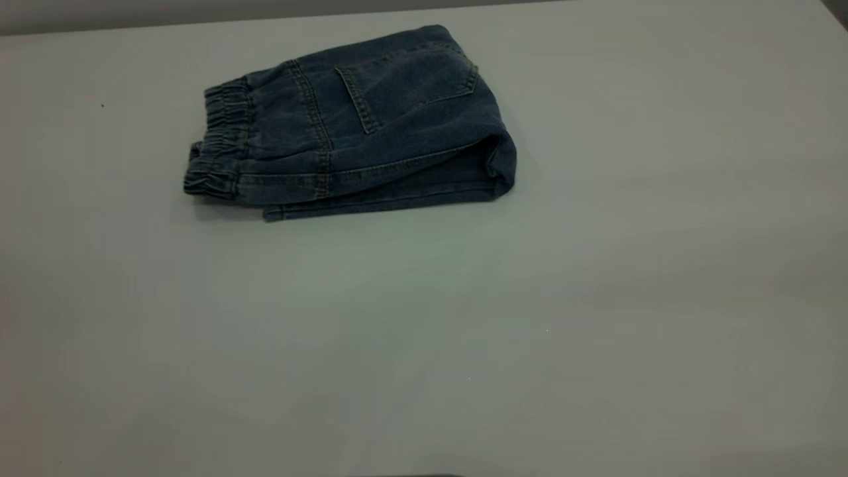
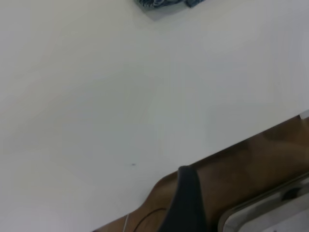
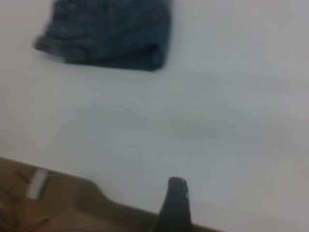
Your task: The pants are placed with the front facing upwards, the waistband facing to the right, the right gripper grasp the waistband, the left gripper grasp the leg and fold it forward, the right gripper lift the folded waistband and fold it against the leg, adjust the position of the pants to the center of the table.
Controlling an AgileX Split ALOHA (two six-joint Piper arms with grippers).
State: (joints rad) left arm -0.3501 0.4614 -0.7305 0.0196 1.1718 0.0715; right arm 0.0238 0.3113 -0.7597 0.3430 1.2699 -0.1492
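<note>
The blue denim pants (image 1: 371, 132) lie folded into a compact bundle on the white table (image 1: 464, 331), left of centre and toward the far side. The ruched waistband (image 1: 222, 142) points left, a stitched pocket (image 1: 404, 89) faces up, and the rounded fold (image 1: 500, 159) is on the right. Neither gripper shows in the exterior view. My left gripper (image 2: 186, 203) hangs over the table's edge, far from the pants (image 2: 164, 4). My right gripper (image 3: 175, 205) is also back at the table edge, well clear of the pants (image 3: 111, 34). Nothing is held.
Wide bare tabletop surrounds the pants on the near and right sides. Beyond the table edge (image 2: 231, 147) the left wrist view shows a brown surface and a grey-white object (image 2: 270, 212). A small white piece (image 3: 38, 183) lies on brown ground past the edge.
</note>
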